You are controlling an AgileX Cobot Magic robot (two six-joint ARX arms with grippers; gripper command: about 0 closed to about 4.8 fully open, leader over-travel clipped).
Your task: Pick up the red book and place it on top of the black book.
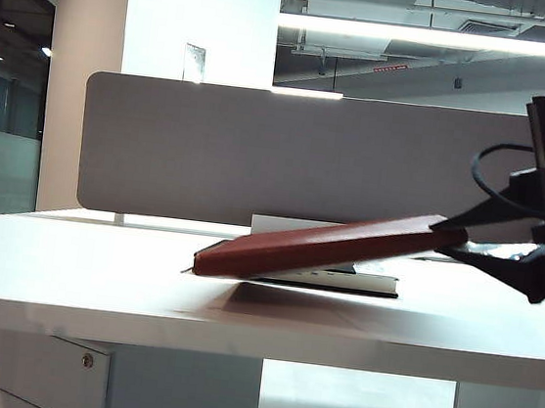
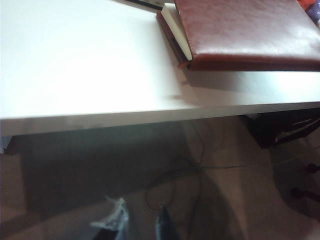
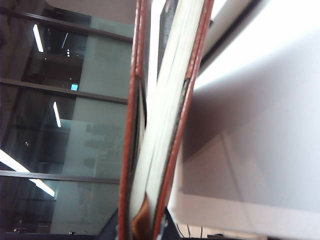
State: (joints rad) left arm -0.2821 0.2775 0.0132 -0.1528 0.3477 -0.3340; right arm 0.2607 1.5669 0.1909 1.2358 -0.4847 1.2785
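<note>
- The right gripper (image 1: 451, 236) is reaching in from the right edge of the exterior view, its jaws clamped on the right end of the red book (image 1: 326, 252).
- The red book is hanging tilted: its gripped end is sitting high, its left end is dipping low toward the bench (image 1: 97, 273), and whether that low corner is touching the surface cannot be told.
- A thin ribbon tip is poking out at the low left corner of the red book.
- The black book (image 1: 367, 284) is lying flat on the bench under the raised half of the red book, with its white page edge facing the camera.
- Whether the red book is resting on the black book cannot be told.
- In the right wrist view the red book (image 3: 167, 120) is filling the middle, seen end-on, with pale pages between two red-brown covers.
- The right gripper (image 3: 145, 227) is showing only as dark fingertips on either side of the near end of the book.
- In the left wrist view the red book (image 2: 245, 30) is covering most of the black book (image 2: 172, 30), of which only a strip of page edge and dark cover is showing.
- The left gripper (image 2: 137, 225) is hovering off the front edge of the bench (image 2: 90, 65), over the floor, well apart from both books.
- Its jaws are standing apart, holding nothing.
- A grey partition (image 1: 259, 153) is standing behind the bench.
</note>
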